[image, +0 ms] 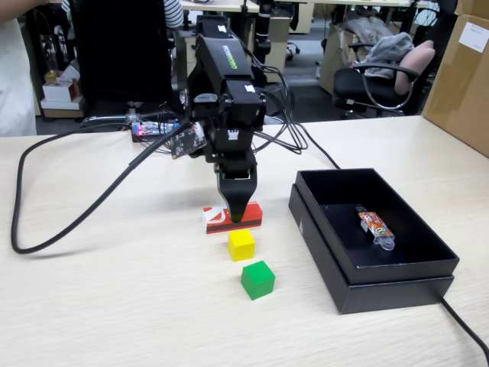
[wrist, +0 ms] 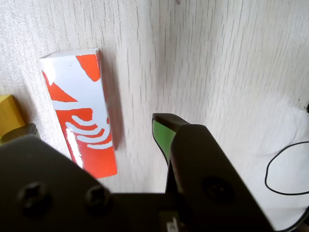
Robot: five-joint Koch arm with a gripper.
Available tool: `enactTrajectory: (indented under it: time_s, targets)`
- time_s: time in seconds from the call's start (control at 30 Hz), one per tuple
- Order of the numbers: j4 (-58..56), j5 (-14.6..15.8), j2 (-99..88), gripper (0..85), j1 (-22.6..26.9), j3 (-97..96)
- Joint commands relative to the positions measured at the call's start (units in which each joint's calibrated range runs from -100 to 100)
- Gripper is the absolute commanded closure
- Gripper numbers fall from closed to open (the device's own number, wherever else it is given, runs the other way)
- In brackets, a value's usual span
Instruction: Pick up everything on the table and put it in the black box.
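Black box (image: 348,264), with an orange wrapper (image: 375,225) inside, shows only in our fixed view, as does the green cube (image: 258,279). Our wrist view shows the gripper (wrist: 91,133) spread wide, empty, its fingers (wrist: 164,133) straddling the red-and-white packet (wrist: 82,111) on the table (wrist: 217,58), beside the yellow cube (wrist: 9,113).

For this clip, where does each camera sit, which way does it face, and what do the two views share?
Fixed view: stands off the table's near side, raised, facing the arm; shows the whole arm, the gripper over the red-and-white packet, cubes, black box.
Wrist view: rides on the gripper, looking down at the tabletop; both fingers show.
Shared: the packet, the yellow cube.
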Motion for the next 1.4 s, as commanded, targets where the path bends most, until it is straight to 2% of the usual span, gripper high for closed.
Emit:
enactTrajectory:
  time_s: [0.0, 0.27, 0.3, 0.4, 0.53, 0.67, 0.7, 1.0, 1.23, 1.37]
  targets:
    - [0.67, 0.2, 0.63, 40.6, 0.2, 4.16]
    - [1.45, 0.59, 4.65, 47.1, 0.2, 4.43]
    - [1.54, 0.73, 5.11, 53.6, 0.2, 4.52]
    - [1.62, 0.63, 5.34, 62.1, 0.1, 4.43]
    - [1.62, 0.49, 6.14, 62.4, 0.0, 3.97]
    - [1.71, 0.39, 6.49, 82.9, -0.2, 3.88]
    - [1.71, 0.39, 6.49, 84.6, -0.2, 3.88]
    - [-0.71, 0.78, -7.74, 84.6, 0.49, 2.07]
    - [-0.71, 0.83, -26.67, 84.6, 5.81, 6.6]
    - [-0.62, 1.51, -23.0, 84.6, 10.65, 18.48]
